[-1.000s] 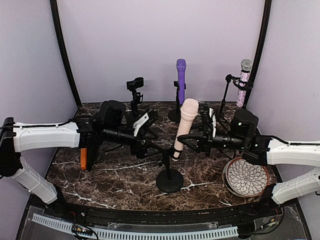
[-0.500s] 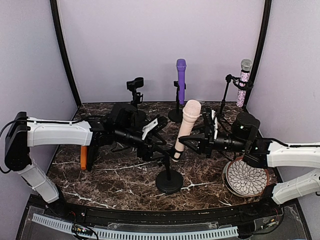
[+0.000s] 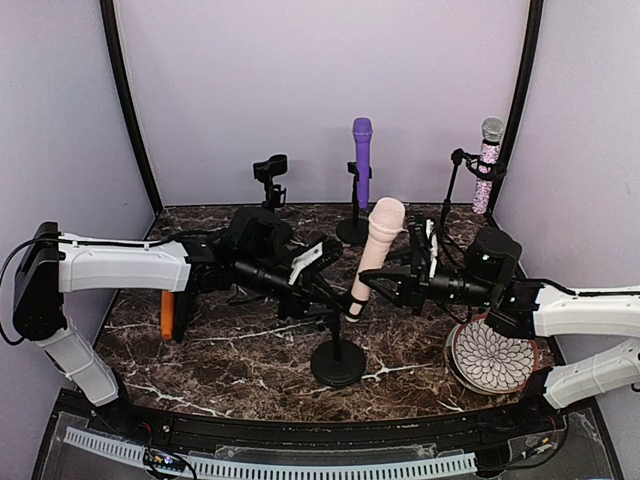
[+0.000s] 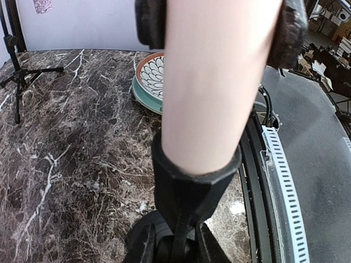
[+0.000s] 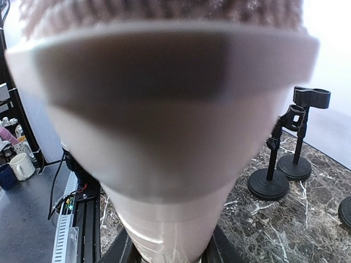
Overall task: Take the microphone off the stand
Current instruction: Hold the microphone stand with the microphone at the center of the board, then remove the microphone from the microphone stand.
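The pale pink microphone stands tilted in the black clip of the round-based stand at the table's middle. My right gripper comes in from the right and is shut on the microphone's lower body; in the right wrist view the microphone fills the frame, with the gripper hugging its handle. My left gripper reaches in from the left, closing on the stand's thin pole just under the clip. The left wrist view shows the clip and the pole between the gripper's jaws.
At the back stand an empty clip stand, a purple microphone on its stand and a glittery microphone on a tripod. A patterned plate lies at the right, under the right arm. An orange object lies at the left.
My left arm has reached rightward to the stand and its jaws are closing on the pole. The right gripper has kept its hold on the microphone, which now leans slightly further right.
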You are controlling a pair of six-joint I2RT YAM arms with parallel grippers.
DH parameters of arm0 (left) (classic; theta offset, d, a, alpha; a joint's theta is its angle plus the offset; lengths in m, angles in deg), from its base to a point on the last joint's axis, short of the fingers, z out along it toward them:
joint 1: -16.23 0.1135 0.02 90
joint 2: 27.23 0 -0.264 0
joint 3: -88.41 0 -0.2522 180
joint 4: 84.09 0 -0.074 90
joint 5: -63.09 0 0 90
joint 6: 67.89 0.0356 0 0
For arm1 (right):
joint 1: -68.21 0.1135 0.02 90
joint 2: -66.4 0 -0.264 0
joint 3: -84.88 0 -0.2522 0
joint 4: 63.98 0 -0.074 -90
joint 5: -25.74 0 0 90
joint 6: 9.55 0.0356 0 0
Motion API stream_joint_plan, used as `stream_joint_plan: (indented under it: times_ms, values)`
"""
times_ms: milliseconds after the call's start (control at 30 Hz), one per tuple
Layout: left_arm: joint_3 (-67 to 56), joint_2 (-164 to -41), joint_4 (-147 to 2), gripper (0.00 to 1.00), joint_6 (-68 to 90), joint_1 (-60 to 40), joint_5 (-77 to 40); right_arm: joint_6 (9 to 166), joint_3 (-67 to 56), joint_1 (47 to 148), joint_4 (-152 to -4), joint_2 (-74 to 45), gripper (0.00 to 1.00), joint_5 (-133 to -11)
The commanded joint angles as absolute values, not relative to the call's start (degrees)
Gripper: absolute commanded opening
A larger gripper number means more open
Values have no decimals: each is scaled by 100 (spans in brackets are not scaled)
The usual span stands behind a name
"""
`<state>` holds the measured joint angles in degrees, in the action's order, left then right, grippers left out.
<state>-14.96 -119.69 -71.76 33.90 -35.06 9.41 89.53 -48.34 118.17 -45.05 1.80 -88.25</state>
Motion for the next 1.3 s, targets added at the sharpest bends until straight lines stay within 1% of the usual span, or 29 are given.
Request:
stream_joint_plan:
  times_ms: [0,33,100,167,267,333,533,700,767,833,900,967,1000,1067,1167,1267]
  values:
    - [-1451,-11912,-7070,18,3696,-3550,791,9201,-5115,11858,-4574,202,27,-8618]
    - [-1461,-11897,-6981,15,3740,-3560,740,9268,-5153,11857,-4507,218,32,-8581]
    - [-1434,-11896,-6797,4,3879,-3597,651,9459,-5242,11857,-4309,232,42,-8494]
    - [-1391,-11906,-6647,0,4076,-3670,518,9775,-5376,11857,-3961,230,50,-8405]
    - [-1361,-11935,-6523,0,4181,-3793,302,10381,-5647,11870,-3190,247,66,-8226]
    - [-1370,-11947,-6522,0,4183,-3832,127,10635,-5805,11938,-2810,227,72,-8039]
    - [-1401,-12001,-6470,0,4216,-3910,-53,10646,-6097,12354,-2325,394,79,-7048]
    - [-1435,-12017,-6432,0,4257,-3950,-75,10438,-6116,12470,-2161,503,79,-6508]
    - [-1437,-12025,-6428,0,4259,-3954,-86,10427,-6135,12480,-1985,473,77,-6454]
    - [-1431,-12050,-6415,0,4248,-3950,-83,10439,-6136,12488,-1832,421,70,-6444]
    - [-1429,-12077,-6406,0,4246,-3950,-80,10436,-6123,12497,-1729,394,55,-6444]
    - [-1429,-12096,-6394,0,4255,-3957,-89,10439,-6146,12514,-1566,399,44,-6444]
    - [-1424,-12113,-6389,0,4256,-3953,-102,10435,-6163,12524,-1531,419,33,-6444]
    - [-1443,-12127,-6374,0,4266,-3955,-126,10407,-6168,12545,-1524,471,19,-6378]
    - [-1477,-12177,-6355,0,4305,-3958,-145,10276,-6159,12554,-1561,580,7,-6299]
    - [-1466,-12242,-6251,0,4346,-3958,-148,10089,-6115,12557,-1721,738,0,-6197]
